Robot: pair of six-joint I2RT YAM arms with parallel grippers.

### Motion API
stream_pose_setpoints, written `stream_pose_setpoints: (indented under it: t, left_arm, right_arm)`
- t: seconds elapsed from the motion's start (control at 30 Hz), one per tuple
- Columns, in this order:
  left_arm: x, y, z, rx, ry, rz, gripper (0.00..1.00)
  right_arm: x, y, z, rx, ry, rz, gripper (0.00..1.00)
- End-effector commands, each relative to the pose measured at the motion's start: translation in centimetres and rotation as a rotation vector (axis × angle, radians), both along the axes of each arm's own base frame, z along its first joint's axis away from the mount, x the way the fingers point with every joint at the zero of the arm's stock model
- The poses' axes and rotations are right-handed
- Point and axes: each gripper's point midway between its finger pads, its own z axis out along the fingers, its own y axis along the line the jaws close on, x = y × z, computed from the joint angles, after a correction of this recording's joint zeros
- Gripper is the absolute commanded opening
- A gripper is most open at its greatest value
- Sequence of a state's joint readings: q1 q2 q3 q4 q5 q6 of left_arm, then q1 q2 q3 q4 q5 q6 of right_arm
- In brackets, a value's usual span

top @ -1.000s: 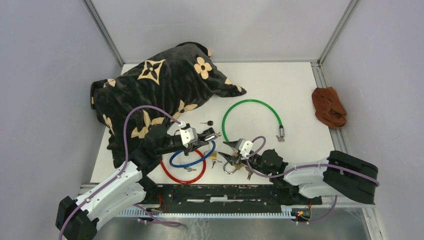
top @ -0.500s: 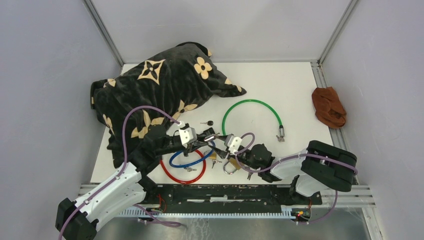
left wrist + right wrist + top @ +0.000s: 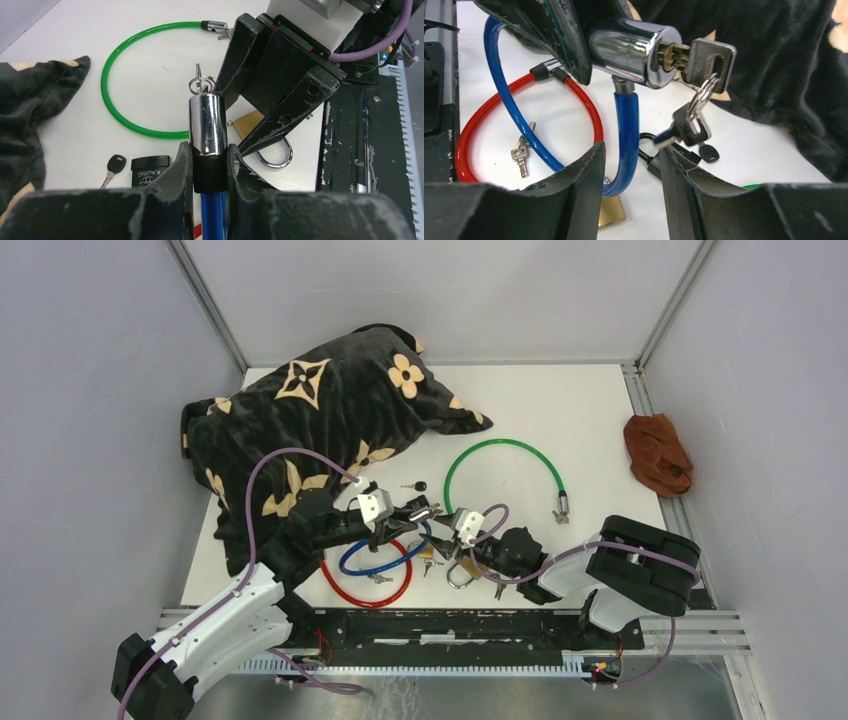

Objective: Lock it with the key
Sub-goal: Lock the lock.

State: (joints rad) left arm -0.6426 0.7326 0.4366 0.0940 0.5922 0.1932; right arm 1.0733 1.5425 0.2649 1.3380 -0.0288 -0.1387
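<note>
- Key (image 3: 706, 57): one, seated in the keyhole of the blue cable lock (image 3: 504, 95). Its ring carries more dark-headed keys; I cannot count them.
- The lock's chrome cylinder (image 3: 209, 124) is held off the desk (image 3: 580, 410), over the middle of the near edge.
- Left gripper (image 3: 209, 152): narrow, clamped on the black collar at the base of that cylinder.
- Right gripper (image 3: 630, 150): jaws apart, nothing between them, facing the key end of the cylinder from just beside it.
- Cable locks: three.
  - The blue loop lies partly over the red cable lock (image 3: 340, 590) by the near edge.
  - The green cable lock (image 3: 500, 445) lies open-ended mid-desk, apart from both.
- Brass padlocks (image 3: 250, 122): two, one under the right gripper and one just left of it by the blue loop, near edge.
- Loose keys: a small silver bunch (image 3: 521, 155) inside the red loop, and one black-headed key (image 3: 114, 165) beside a black block (image 3: 150, 167) lettered KAIJING.
- Cloths: two. A black flower-patterned one (image 3: 320, 410) is heaped over the far-left corner, and a brown one (image 3: 657, 455) sits at the right edge.
</note>
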Motion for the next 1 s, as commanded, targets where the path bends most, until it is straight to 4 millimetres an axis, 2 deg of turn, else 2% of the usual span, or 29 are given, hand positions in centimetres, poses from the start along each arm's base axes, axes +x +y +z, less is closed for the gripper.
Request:
stream_pose_setpoints:
  t: [0.0,0.07,0.13,0.2,0.3,0.43,0.6,0.77,0.9,0.97]
  left_arm:
    - [-0.3,0.1,-1.2,0.022,0.088,0.008,0.02]
    - [-0.3,0.1,-1.3,0.021,0.095,0.010,0.02]
    - [-0.3,0.0,-1.0,0.012,0.105,0.015,0.02]
    - [-0.2,0.0,-0.4,-0.003,0.109,0.025,0.02]
    - [-0.1,0.1,0.5,-0.018,0.117,0.039,0.02]
    - [0.6,0.4,2.3,-0.035,0.095,0.079,0.02]
    - [0.3,0.2,3.4,-0.073,0.103,0.064,0.02]
    - [0.1,-0.3,5.4,-0.146,0.053,0.036,0.02]
    - [1.4,0.1,7.4,-0.184,-0.025,0.094,0.02]
    - [1.7,0.2,7.4,-0.170,-0.041,0.106,0.02]
  right_arm:
    - [-0.4,0.8,1.8,0.079,-0.003,0.037,0.46]
    - [-0.3,1.3,2.1,0.084,-0.010,0.045,0.37]
    - [-0.1,1.5,2.2,0.089,-0.013,0.043,0.22]
    - [-0.1,1.5,1.8,0.081,-0.008,0.041,0.12]
    - [-0.2,0.8,0.6,0.061,0.010,0.026,0.03]
    - [-0.2,-0.2,-1.0,0.016,0.031,0.001,0.00]
    - [-0.5,-0.3,-2.3,-0.020,0.051,0.010,0.00]
    - [-0.3,-0.4,-2.9,-0.037,0.068,-0.002,0.00]
    - [-0.2,-0.8,-3.5,-0.057,0.084,-0.019,0.00]
    - [-0.3,-1.0,-3.3,-0.051,0.083,-0.021,0.00]
